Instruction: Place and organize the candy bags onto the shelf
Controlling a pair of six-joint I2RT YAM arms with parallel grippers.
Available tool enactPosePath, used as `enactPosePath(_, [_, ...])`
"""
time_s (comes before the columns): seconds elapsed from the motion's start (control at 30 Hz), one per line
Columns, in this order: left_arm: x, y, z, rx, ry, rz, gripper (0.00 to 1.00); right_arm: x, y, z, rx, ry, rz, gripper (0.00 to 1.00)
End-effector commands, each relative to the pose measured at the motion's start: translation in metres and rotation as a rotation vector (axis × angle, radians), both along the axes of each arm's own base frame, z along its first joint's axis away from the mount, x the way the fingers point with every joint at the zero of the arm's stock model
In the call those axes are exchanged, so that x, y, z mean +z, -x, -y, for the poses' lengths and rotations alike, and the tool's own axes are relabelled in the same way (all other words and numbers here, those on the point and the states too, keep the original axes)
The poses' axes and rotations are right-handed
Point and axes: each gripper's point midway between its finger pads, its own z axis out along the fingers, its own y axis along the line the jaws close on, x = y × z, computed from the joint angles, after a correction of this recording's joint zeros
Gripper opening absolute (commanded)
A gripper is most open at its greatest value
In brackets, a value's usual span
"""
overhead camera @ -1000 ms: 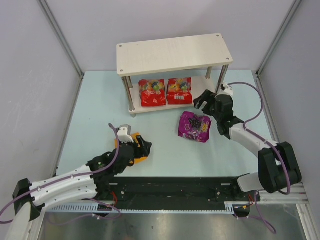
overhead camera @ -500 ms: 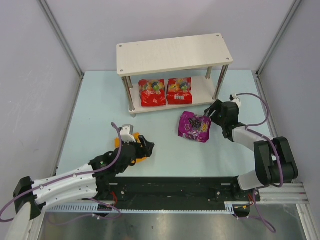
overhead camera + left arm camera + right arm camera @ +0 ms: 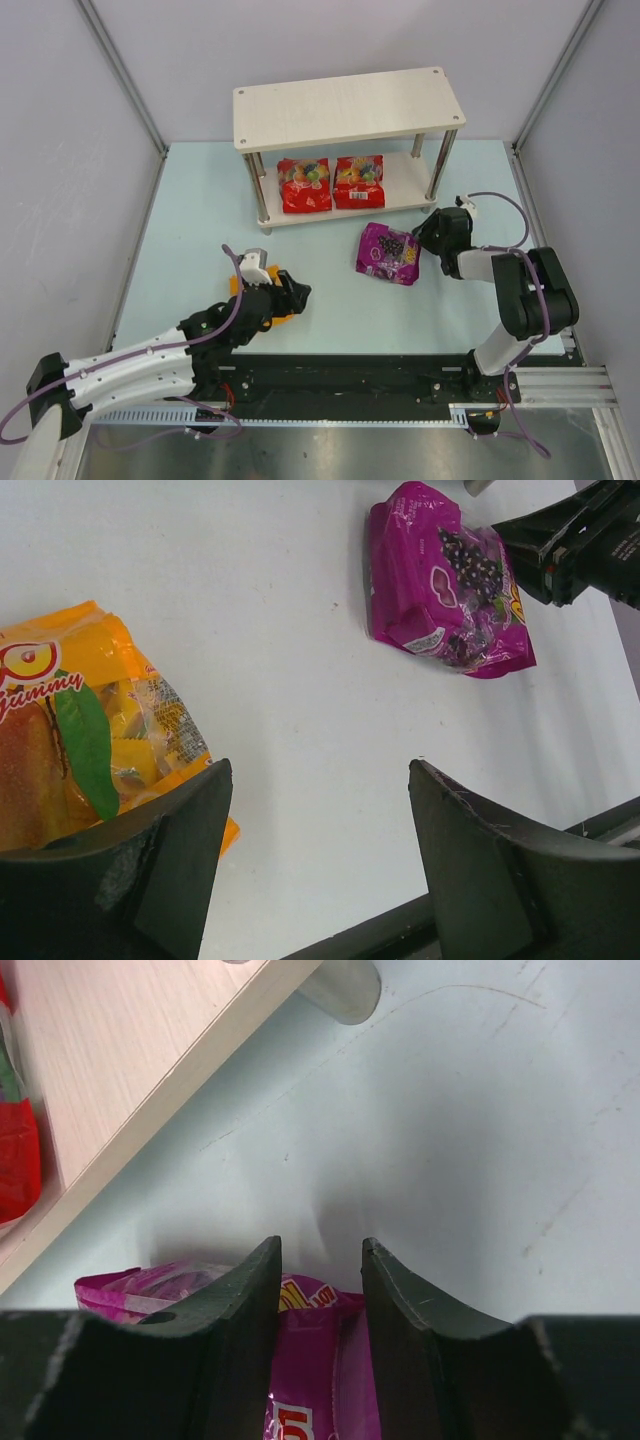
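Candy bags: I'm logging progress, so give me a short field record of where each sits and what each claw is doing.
red bags: side by side on lower board of shelf
purple bag: on table, before shelf
orange bag: on table, front left
left claw: open, over orange bag's edge
right claw: narrowly open, at purple bag's edge
left to place: two

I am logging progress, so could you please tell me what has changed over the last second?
The right gripper pulled back from the shelf to the purple candy bag's right edge. The left gripper crept slightly right over the orange-yellow candy bag. No bag moved.
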Motion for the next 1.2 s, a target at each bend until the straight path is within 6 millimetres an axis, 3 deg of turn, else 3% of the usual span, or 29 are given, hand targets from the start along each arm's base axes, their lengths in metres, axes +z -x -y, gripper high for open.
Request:
enactPosePath(0.0, [0.008,0.001,0.006,-0.006,0.040,0.000,0.77,0.005,-0.004,-0.011,0.027,-0.015,0.020,0.41])
enactPosePath(0.17, [0.004,0.000,0.006,-0.001,0.039,-0.004,0.77,-0.005,0.018,-0.030,0.084,0.013,-0.024,0.39])
enactPosePath(0.5, [-0.001,-0.001,0.008,-0.004,0.020,-0.012,0.77,0.013,0.058,-0.065,0.186,-0.011,-0.015,0.38])
enactPosePath(0.7, [-0.009,-0.003,0.018,-0.023,0.006,-0.022,0.77,0.013,0.097,-0.094,0.290,-0.036,-0.050,0.35])
enactPosePath(0.83, [-0.025,-0.003,0.024,-0.038,-0.028,-0.048,0.77,0.011,0.131,-0.118,0.370,-0.043,-0.072,0.32])
enactPosePath(0.97, [-0.034,-0.006,0.038,-0.064,-0.046,-0.067,0.77,0.013,0.154,-0.128,0.419,-0.043,-0.070,0.29])
enactPosePath(1.17, [-0.046,-0.011,0.054,-0.085,-0.112,-0.107,0.76,0.023,0.155,-0.127,0.427,-0.029,-0.024,0.29])
